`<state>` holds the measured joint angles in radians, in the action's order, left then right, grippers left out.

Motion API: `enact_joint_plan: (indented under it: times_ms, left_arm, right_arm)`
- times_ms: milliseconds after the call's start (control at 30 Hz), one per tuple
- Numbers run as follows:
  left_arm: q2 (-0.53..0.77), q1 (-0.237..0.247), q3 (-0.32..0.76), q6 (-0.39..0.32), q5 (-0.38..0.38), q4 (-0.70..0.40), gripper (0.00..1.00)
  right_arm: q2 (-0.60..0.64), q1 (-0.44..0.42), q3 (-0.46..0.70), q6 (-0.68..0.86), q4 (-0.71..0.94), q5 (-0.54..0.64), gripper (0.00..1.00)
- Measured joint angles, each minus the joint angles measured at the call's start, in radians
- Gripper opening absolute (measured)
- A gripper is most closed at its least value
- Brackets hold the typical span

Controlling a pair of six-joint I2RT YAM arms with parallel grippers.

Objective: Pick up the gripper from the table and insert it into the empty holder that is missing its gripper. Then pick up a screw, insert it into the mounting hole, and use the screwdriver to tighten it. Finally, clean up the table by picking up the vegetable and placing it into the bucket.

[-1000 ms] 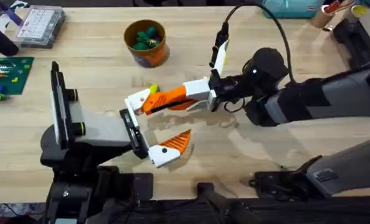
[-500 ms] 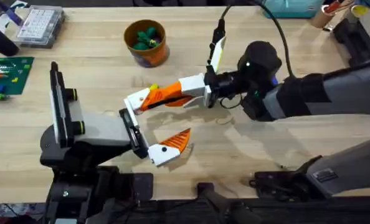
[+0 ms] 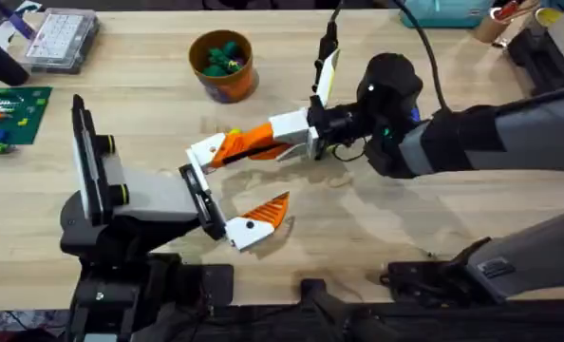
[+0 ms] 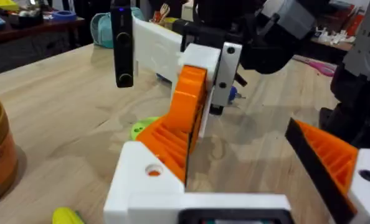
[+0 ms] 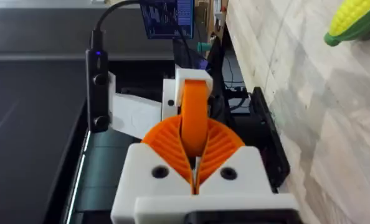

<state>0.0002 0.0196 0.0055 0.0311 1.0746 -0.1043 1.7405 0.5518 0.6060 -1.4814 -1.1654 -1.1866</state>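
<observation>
The right gripper (image 3: 227, 149) is clamped on the orange finger (image 3: 253, 145), holding it level at the left gripper (image 3: 223, 198), whose jaws stand spread, so its base can seat in the empty holder.

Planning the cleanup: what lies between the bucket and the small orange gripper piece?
In the overhead view, a yellow-green vegetable lies close beside the gripper piece, on the side toward the bucket; the rest is bare table.
</observation>
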Motion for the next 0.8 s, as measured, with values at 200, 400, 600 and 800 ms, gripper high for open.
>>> enact_joint_plan:
  times_ms: [200, 400, 600, 800]
  left_arm:
    - [0.000, 0.000, 0.000, 0.002, 0.002, 0.000, 0.987]
    - [0.000, 0.000, 0.000, 0.003, 0.003, 0.000, 0.987]
    - [0.000, 0.000, 0.000, 0.003, 0.000, 0.000, 0.987]
    - [0.000, -0.002, 0.000, 0.000, -0.007, 0.002, 0.986]
  right_arm:
    - [0.000, 0.013, 0.009, 0.028, 0.031, 0.001, 0.015]
    - [0.000, 0.026, 0.019, 0.048, 0.049, 0.004, 0.015]
    - [0.000, 0.028, 0.025, 0.053, 0.054, 0.009, 0.015]
    - [0.000, 0.038, 0.035, 0.054, 0.063, 0.014, 0.014]
